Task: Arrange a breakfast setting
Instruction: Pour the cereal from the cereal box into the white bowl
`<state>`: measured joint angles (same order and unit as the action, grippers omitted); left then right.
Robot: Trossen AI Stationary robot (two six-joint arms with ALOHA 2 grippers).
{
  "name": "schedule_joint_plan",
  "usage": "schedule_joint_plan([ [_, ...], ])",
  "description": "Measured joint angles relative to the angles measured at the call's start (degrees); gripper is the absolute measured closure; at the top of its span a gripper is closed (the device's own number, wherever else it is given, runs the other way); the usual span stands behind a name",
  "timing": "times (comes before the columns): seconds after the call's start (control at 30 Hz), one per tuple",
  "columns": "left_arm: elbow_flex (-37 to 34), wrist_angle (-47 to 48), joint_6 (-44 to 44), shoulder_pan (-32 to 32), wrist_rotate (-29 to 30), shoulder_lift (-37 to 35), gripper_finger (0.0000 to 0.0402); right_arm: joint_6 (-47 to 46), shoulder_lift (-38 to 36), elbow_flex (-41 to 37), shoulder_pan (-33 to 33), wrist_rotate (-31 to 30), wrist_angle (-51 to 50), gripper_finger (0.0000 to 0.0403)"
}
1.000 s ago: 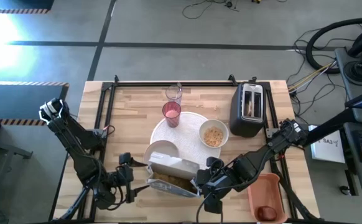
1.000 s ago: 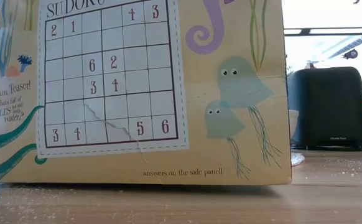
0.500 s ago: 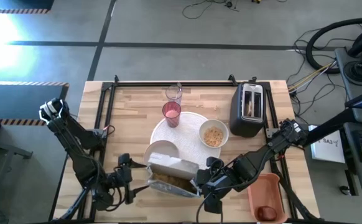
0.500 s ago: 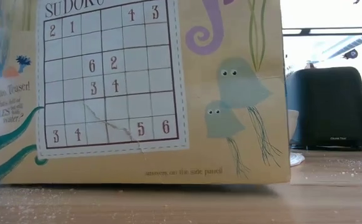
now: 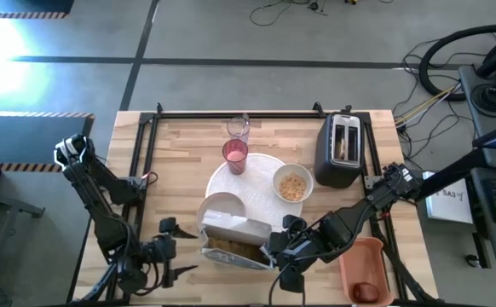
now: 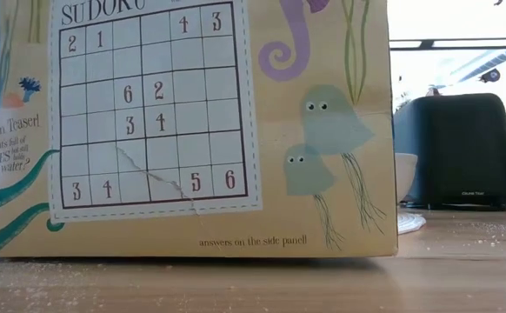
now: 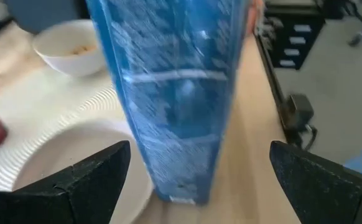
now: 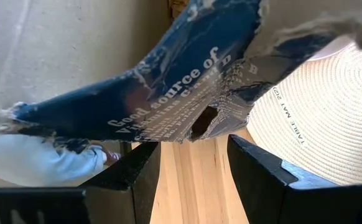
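Cereal box (image 5: 235, 237): upright at the table's near edge; its sudoku panel fills the low view, hiding the plate. Bowl (image 5: 292, 184): holds cereal, on the round table mat, far of the box. Left gripper (image 5: 170, 249): wide open, empty, just left of box. Right gripper (image 5: 279, 247): part open on the box's torn flap.

Tan sudoku box on pale wood

The box (image 6: 183, 130) is tan with a white sudoku grid, purple seahorse and grey-green jellyfish, its narrow side blue. White ribbed table mat, pink tumbler (image 5: 235, 156), black toaster (image 5: 339, 150), orange-red tray (image 5: 366, 269), light wooden worktop (image 5: 180, 162).
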<state>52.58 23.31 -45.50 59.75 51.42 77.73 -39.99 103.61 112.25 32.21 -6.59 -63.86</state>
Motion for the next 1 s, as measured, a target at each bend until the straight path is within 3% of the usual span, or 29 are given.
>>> schedule_joint_plan([
  [0.23,0.0,1.9,0.2,0.1,4.3,0.0,0.0032,0.0,0.0,0.0,0.0,0.0,0.0,0.0227],
  [0.47,0.0,0.0,2.1,0.3,5.1,0.0,0.0004,0.0,0.0,0.0,0.0,0.1,0.0,0.0227],
  [0.67,-1.5,-11.4,13.7,-0.6,6.1,0.0,0.0002,0.0,0.0,0.0,0.0,0.1,0.0,0.0227],
  [0.83,-4.6,-17.5,15.5,-3.2,5.7,-0.3,0.0002,0.0,0.0,0.0,0.0,0.1,0.0,0.0227],
  [1.0,-9.5,-30.3,21.2,-4.8,4.7,-1.2,0.0002,0.0,0.0,0.0,0.0,0.1,0.1,0.0227],
])
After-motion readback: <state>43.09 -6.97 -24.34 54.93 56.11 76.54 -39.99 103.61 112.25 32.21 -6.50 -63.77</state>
